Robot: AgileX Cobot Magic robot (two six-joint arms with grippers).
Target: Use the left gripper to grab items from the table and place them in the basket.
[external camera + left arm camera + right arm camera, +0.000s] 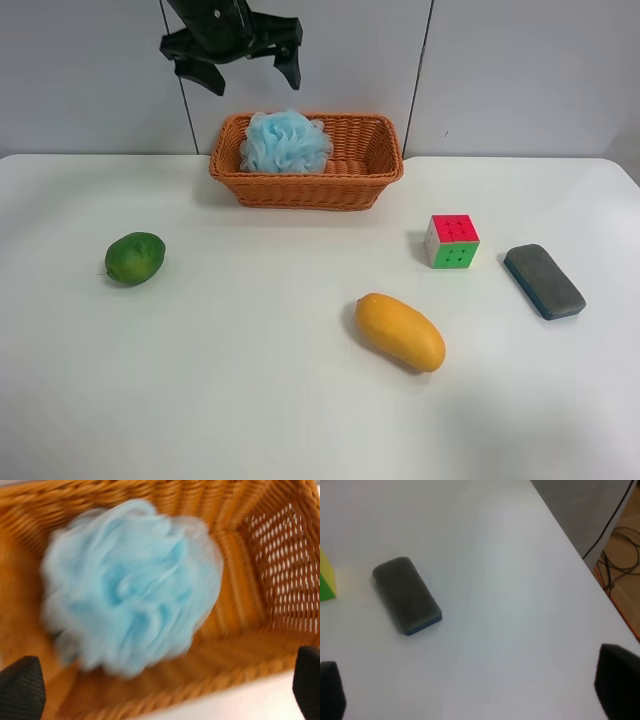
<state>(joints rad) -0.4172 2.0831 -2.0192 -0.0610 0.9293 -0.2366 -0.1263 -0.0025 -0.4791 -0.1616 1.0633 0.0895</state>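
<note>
Hovering over the basket (pixel 300 190) with the left gripper (pixel 240 50) spread open.

From the high camera: light-blue bath pouf (pixel 286 142) lying inside the basket, toward the view's left end; on the white table (pixel 250 400), a green round fruit (pixel 134 258), a yellow-orange mango (pixel 400 332), a puzzle cube (pixel 451 241) and, near it, a grey-blue block (pixel 544 281). From the left wrist: blurred pouf in the basket, black fingertips (pixel 22 687) wide apart. From the right wrist: right gripper (pixel 475 687) open too, above the table near the block.
</note>
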